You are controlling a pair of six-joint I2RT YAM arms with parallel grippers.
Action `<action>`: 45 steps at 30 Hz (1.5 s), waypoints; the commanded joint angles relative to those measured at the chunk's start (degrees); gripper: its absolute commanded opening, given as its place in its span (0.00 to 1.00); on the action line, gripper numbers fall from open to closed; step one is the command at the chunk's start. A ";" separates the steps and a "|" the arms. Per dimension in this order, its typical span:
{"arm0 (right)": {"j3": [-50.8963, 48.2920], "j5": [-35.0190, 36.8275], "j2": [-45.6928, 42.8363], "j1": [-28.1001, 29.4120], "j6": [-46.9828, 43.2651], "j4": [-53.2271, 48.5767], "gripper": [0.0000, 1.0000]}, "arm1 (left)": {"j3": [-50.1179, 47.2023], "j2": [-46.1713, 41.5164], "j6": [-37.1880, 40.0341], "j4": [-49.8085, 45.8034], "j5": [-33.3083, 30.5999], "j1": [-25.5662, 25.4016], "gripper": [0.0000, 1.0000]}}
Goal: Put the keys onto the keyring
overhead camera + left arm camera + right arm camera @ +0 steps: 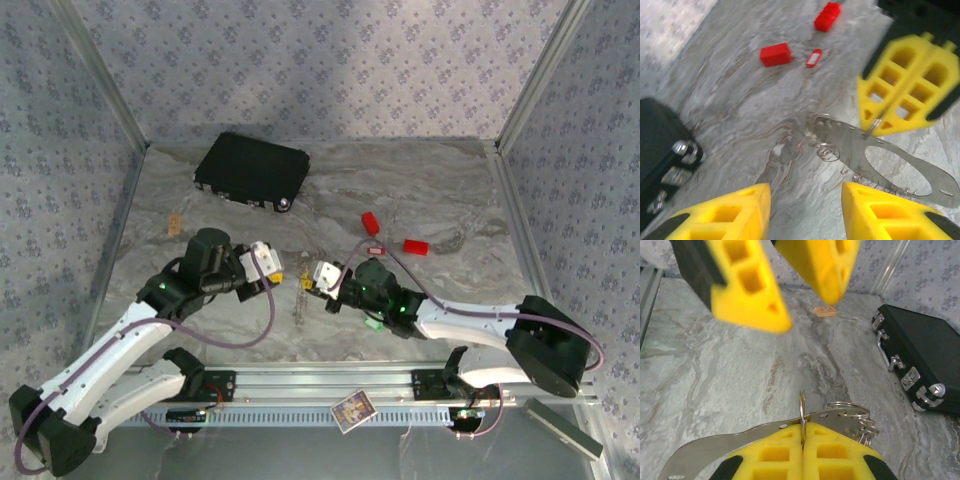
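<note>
The right hand (802, 432) is pressed together on 1 wire ring of the keyring (845, 137), a flat silvery plate with an oval cutout and several split rings. It holds the plate on edge, well above the table (450, 200), probably so the rings face the other arm.

The left hand (805, 195) hangs just beside it, fingers spread with nothing between them, aimed at the ring cluster. Both arms reach inward from their bases, forearms low, wrists converging mid-table.

The red key (813, 57) lies flat near the 2 red blocks (776, 54), well apart from the keyring. A small green piece (373, 323), likely the green key, lies beside the right forearm.
</note>
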 commanded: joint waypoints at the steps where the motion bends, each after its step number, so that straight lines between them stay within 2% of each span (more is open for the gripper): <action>1: 4.57 -3.26 -2.24 -0.13 -2.73 -8.77 0.00 | -2.23 -1.08 13.15 6.12 5.70 -2.80 0.41; 5: 6.23 -3.45 -3.12 -0.04 -3.97 -12.64 0.00 | -1.46 1.15 16.66 2.86 6.21 -3.28 0.41; 12: 8.75 -3.81 -2.74 0.10 -6.49 -17.20 0.00 | -3.47 1.34 13.98 7.31 6.83 -3.37 0.30; 24: 9.13 -3.18 -2.33 0.73 -7.07 -16.73 0.00 | -2.62 3.60 11.74 5.19 10.34 -4.45 0.25; 33: 9.94 -3.36 -1.51 1.67 -7.84 -16.91 0.00 | -2.72 5.22 10.24 6.81 8.85 -6.33 0.12; 37: 10.08 -3.30 -1.35 1.93 -7.93 -16.76 0.00 | -2.71 5.19 10.06 6.48 8.45 -6.53 0.02; 38: 9.95 -3.19 -1.56 1.96 -7.77 -16.60 0.03 | -2.69 5.03 9.98 6.46 8.32 -6.47 0.00; 40: 8.82 -2.68 -2.63 1.79 -6.99 -16.13 0.24 | -3.08 4.33 9.19 6.98 8.16 -6.49 0.00; 41: 8.16 -2.34 -3.44 1.57 -6.51 -16.12 0.31 | -3.50 3.91 8.54 7.63 7.99 -6.54 0.00; 45: 3.58 0.82 -9.48 -0.82 -1.80 -16.82 0.35 | -5.75 1.63 3.07 12.60 6.70 -6.54 0.00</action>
